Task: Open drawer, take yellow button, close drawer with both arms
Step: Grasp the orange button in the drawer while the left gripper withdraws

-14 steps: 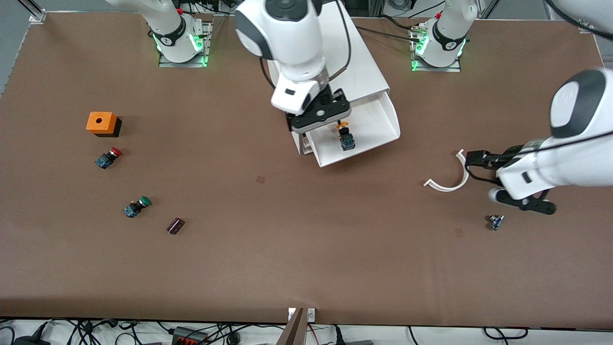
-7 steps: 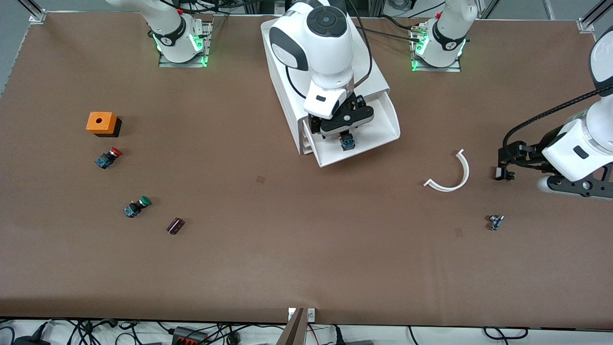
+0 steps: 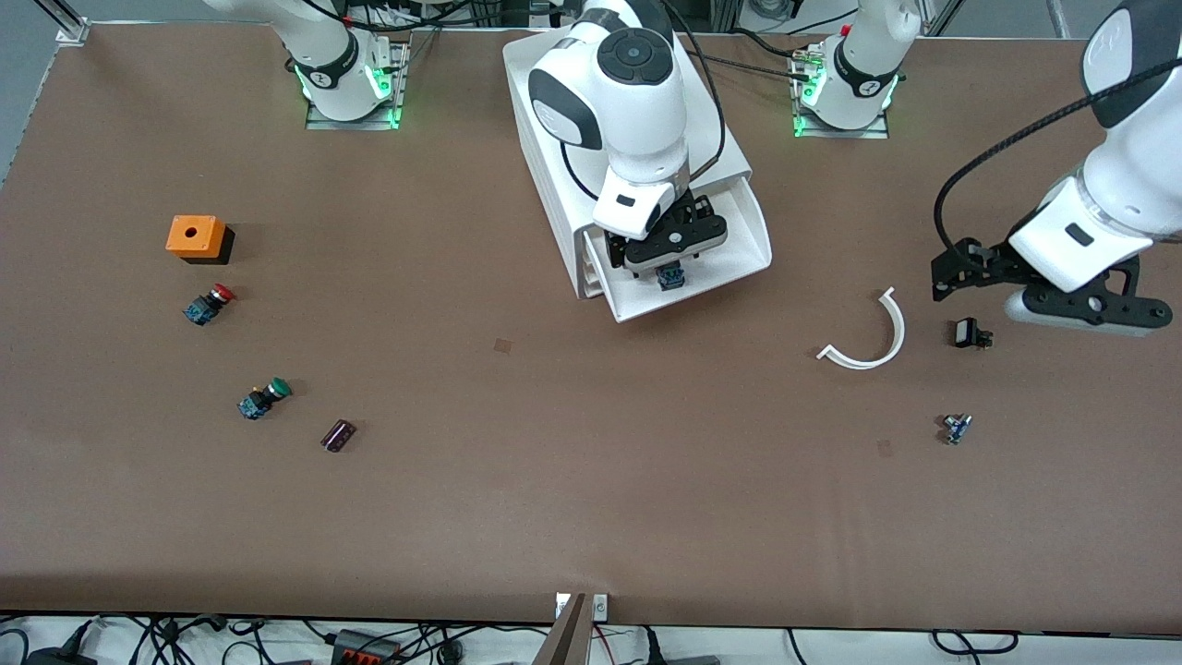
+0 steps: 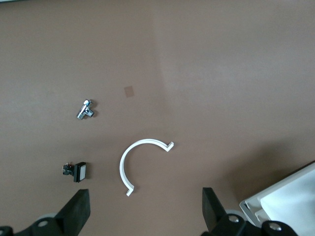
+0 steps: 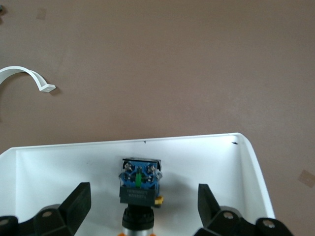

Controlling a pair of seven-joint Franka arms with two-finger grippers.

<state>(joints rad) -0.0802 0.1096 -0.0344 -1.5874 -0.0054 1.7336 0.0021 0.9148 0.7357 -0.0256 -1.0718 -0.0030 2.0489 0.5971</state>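
Note:
The white cabinet [image 3: 711,139] stands at the robots' side of the table with its top drawer [image 3: 739,249] pulled out. The button [image 3: 669,275] lies in the drawer, blue body showing and cap under my hand. My right gripper [image 3: 667,260] is down over it. In the right wrist view the button [image 5: 140,189] lies between the open fingers [image 5: 76,204], untouched, inside the drawer [image 5: 59,167]; the right gripper [image 5: 142,209] is open. My left gripper [image 3: 1085,309] is open and empty, up over the table near the white arc; it [image 4: 142,211] holds nothing.
A white arc piece [image 3: 873,346] [image 4: 133,157], a small black switch [image 3: 968,332] [image 4: 78,172] and a metal part [image 3: 956,428] [image 4: 86,109] lie toward the left arm's end. An orange box [image 3: 196,237], red button [image 3: 208,305], green button [image 3: 263,399] and dark cylinder [image 3: 338,435] lie toward the right arm's end.
My right gripper has come down into the drawer over the button. My left arm has swung up and away from the white arc, and the black switch now shows on the table.

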